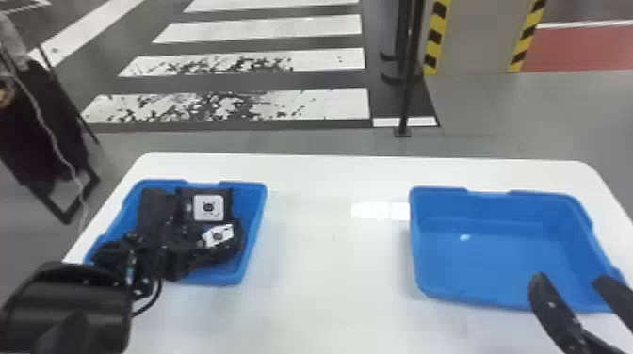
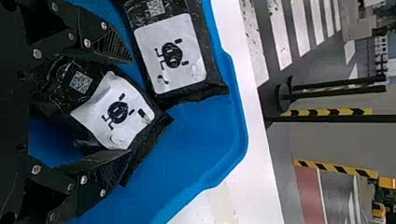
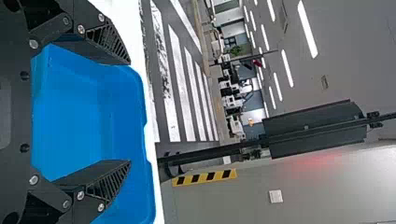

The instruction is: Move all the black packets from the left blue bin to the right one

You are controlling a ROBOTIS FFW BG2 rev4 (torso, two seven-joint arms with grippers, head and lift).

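2 white-labelled black packets [image 1: 208, 207] lie face up in the left blue bin [image 1: 255, 226].

From over here I can see the robot's left arm [image 1: 70, 301] coming in at the lower left of the head view, its bulky black wrist section rounded off, with a thin dark cable looping beside it. The left tool [image 1: 155, 256] points forward and away from the robot; its wrist view shows the two black fingers [image 2: 109, 44] spread well apart. Over at the lower right, the right tool [image 1: 569, 280] stands open too, its dark fingers reaching inward from the bottom corner, tips apart.
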